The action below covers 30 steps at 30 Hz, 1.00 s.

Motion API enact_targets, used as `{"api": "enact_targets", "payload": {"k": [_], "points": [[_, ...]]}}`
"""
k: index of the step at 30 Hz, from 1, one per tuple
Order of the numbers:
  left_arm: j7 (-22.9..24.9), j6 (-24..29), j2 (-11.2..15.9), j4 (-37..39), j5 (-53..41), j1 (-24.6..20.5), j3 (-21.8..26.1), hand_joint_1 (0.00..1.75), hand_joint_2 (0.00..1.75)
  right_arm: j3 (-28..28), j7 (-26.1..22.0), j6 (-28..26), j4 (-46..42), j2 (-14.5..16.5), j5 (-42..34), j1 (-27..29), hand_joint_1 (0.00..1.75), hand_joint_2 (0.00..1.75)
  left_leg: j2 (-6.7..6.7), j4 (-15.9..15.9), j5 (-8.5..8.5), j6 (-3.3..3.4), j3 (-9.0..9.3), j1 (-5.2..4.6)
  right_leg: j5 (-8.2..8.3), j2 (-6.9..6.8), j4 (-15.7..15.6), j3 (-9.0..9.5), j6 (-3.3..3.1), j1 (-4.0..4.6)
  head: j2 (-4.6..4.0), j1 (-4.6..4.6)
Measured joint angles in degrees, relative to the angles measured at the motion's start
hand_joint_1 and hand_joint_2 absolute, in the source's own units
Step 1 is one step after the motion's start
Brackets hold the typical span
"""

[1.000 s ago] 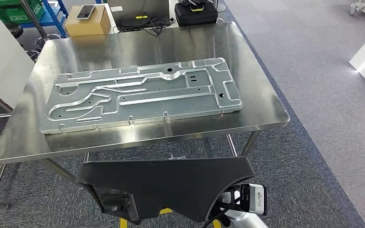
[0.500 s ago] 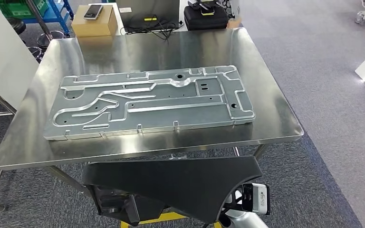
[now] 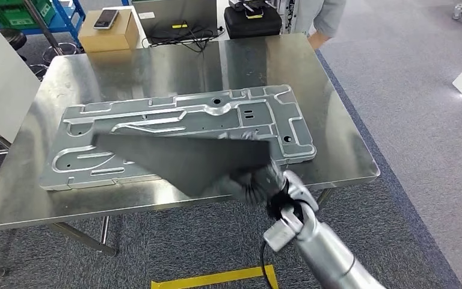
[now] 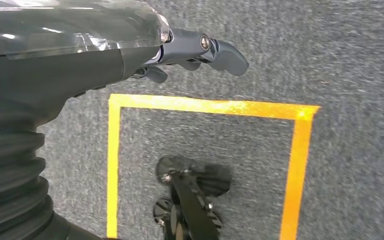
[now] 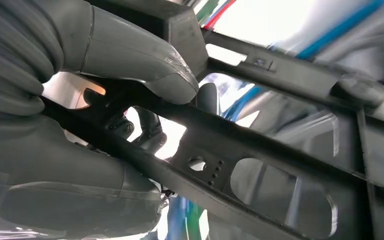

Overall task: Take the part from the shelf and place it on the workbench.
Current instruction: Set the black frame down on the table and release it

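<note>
Nearest us, our right robot hand (image 3: 258,183) grips the black part (image 3: 186,158) at one end, thumb on one face and fingers curled under a bar of its frame, as the right wrist view shows (image 5: 130,55). The part is a flat, dark, wedge-shaped panel with cut-outs and small holes; it hangs over the near edge of the counter (image 3: 349,150), above the big metal plate (image 3: 174,123) lying there, and we cannot tell whether it touches that plate. We judge it stiff and fairly light, since one hand carries it from its end, but long enough to swing and twist in the grip; a hold on the frame bars, closer to the middle, would steady it. Its smooth faces look slippery. Our left robot hand (image 4: 200,50) hangs over grey carpet with yellow tape (image 4: 205,106), holding nothing, fingers loosely apart. Beyond the counter stand a cardboard box (image 3: 105,30), a black case (image 3: 251,18) and part of a person (image 3: 325,18).
</note>
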Motion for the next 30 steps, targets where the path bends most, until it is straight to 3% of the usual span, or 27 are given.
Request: {"api": "enact_targets", "payload": {"k": [2,4,6,8,10,11,12,13,15,16,17,22,24,26,27,28,30], "points": [[-0.1,-0.5,0.2,0.0,0.0,-0.2,-0.2,0.0,1.75,-2.5,1.1,-4.1,6.1,-0.4,5.9,-7.8,1.75,1.75,0.14,-5.4,2.37,0.7,1.75,-0.34,-0.14,0.08,0.1,-0.09,0.52,0.15,0.0,0.01],[-0.2,-0.7,0.5,0.0,0.0,-0.3,-0.6,0.0,1.75,-4.6,2.7,-6.0,13.1,-0.8,9.9,-16.0,1.75,1.75,0.06,-6.4,2.45,1.21,1.81,-0.67,-0.1,0.1,0.2,-0.42,1.22,0.16,0.0,0.01],[-0.2,-0.8,0.6,0.0,0.0,-0.3,-0.9,0.0,1.75,-5.6,5.0,-7.4,20.3,-0.9,14.9,-23.4,1.75,1.75,-0.03,-6.9,2.77,1.82,1.95,-0.4,-0.52,0.0,0.6,-0.67,1.87,0.08,0.0,0.01],[-0.3,-0.8,0.6,0.0,0.0,-0.4,-1.0,0.0,1.75,-5.8,7.4,-8.4,27.3,-0.7,20.5,-29.9,1.75,1.75,-0.1,-7.5,3.03,2.35,2.28,-0.1,-2.7,-0.01,4.6,-2.64,2.33,0.0,0.0,0.01],[-0.5,-0.7,0.6,0.0,0.0,-0.5,-1.1,0.0,1.75,-5.6,9.7,-9.0,33.8,-0.2,25.2,-34.7,1.75,1.75,-0.17,-7.6,2.88,2.59,2.36,-0.14,-5.69,0.01,12.0,-6.69,2.61,-0.16,0.0,0.01],[-0.6,-0.7,0.6,0.0,0.0,-0.5,-1.1,0.0,1.75,-5.4,10.9,-9.2,36.7,0.2,27.2,-36.4,1.75,1.75,-0.21,-7.5,2.74,2.61,2.43,-0.11,-6.3,-0.01,15.0,-8.56,2.73,-0.26,0.0,0.01],[-0.8,-0.7,0.6,0.0,0.0,-0.5,-1.1,0.0,1.75,-5.2,12.0,-9.4,39.4,0.7,29.1,-37.9,1.75,1.75,-0.27,-7.5,2.53,2.56,2.57,-0.06,-5.82,-0.02,16.2,-9.69,2.84,-0.38,0.0,0.01],[-0.9,-0.7,0.6,0.0,0.0,-0.5,-1.1,0.0,1.75,-4.9,13.0,-9.6,41.9,1.1,30.9,-39.2,1.75,1.75,-0.36,-7.3,2.26,2.45,2.76,0.0,-4.14,-0.03,15.2,-9.77,2.91,-0.52,0.0,0.01],[-1.2,-0.7,0.6,0.0,0.0,-0.5,-1.0,0.0,1.75,-4.3,15.0,-9.8,46.2,2.0,34.4,-41.6,1.75,1.75,-0.57,-6.9,1.42,2.02,3.24,0.1,0.73,-0.03,8.5,-7.5,2.91,-0.8,0.0,0.01],[-1.4,-0.7,0.6,0.0,0.0,-0.5,-1.0,0.0,1.75,-3.8,16.0,-9.8,48.2,2.5,36.2,-42.8,1.75,1.75,-0.64,-6.4,0.99,1.7,3.29,0.0,2.45,-0.02,5.2,-6.25,2.8,-0.83,0.0,0.01],[-1.5,-0.8,0.6,0.0,0.0,-0.6,-1.0,0.0,1.75,-3.2,16.8,-9.4,50.1,3.0,37.9,-43.9,1.75,1.75,-0.68,-6.2,0.69,1.37,3.2,-0.06,3.09,0.01,2.9,-5.39,2.52,-0.74,0.0,0.01],[-3.3,-2.0,0.6,0.0,0.0,-0.7,-1.0,0.0,1.75,-0.4,20.6,-3.4,59.3,5.2,44.1,-46.1,1.75,1.75,-0.57,-5.2,-0.4,-0.27,2.8,0.19,2.33,-0.04,0.8,-4.23,0.73,-0.4,0.0,-0.02],[-4.0,-2.4,0.6,0.0,0.0,-0.6,-1.0,0.0,1.75,1.0,21.7,-1.1,62.9,5.8,46.0,-45.5,1.75,1.75,-0.3,0.2,-2.67,-0.71,0.22,0.27,2.05,-0.14,0.5,-3.47,0.14,-0.46,0.0,-0.02],[-4.4,-2.5,0.6,0.0,0.0,-0.5,-1.0,0.0,1.75,2.6,22.5,0.2,66.3,6.1,47.8,-43.4,1.75,1.75,-0.21,7.6,-4.67,-0.94,-3.99,0.3,1.62,-0.16,0.5,-2.86,-0.19,-0.25,0.0,-0.02],[-4.4,-2.5,0.6,0.0,0.0,-0.4,-1.0,0.0,1.75,3.2,22.8,0.4,67.7,6.1,48.4,-41.8,1.75,1.75,-0.2,9.4,-4.5,-0.93,-5.39,0.3,1.39,-0.14,0.5,-2.54,-0.26,-0.12,0.0,-0.02],[-4.4,-2.6,0.6,0.0,0.0,-0.3,-1.0,0.0,1.75,3.7,23.0,0.4,68.7,6.1,48.8,-40.3,1.75,1.75,-0.19,8.8,-3.22,-0.8,-5.73,0.29,1.17,-0.1,0.5,-2.25,-0.28,0.01,0.0,-0.02],[-4.5,-2.6,0.6,0.0,0.0,-0.1,-1.0,0.0,1.75,4.4,23.1,0.3,70.2,6.1,49.1,-38.3,1.75,1.75,-0.18,2.1,1.32,-0.16,-3.62,0.14,0.7,0.01,0.6,-1.73,-0.23,0.16,0.0,-0.02]]}}
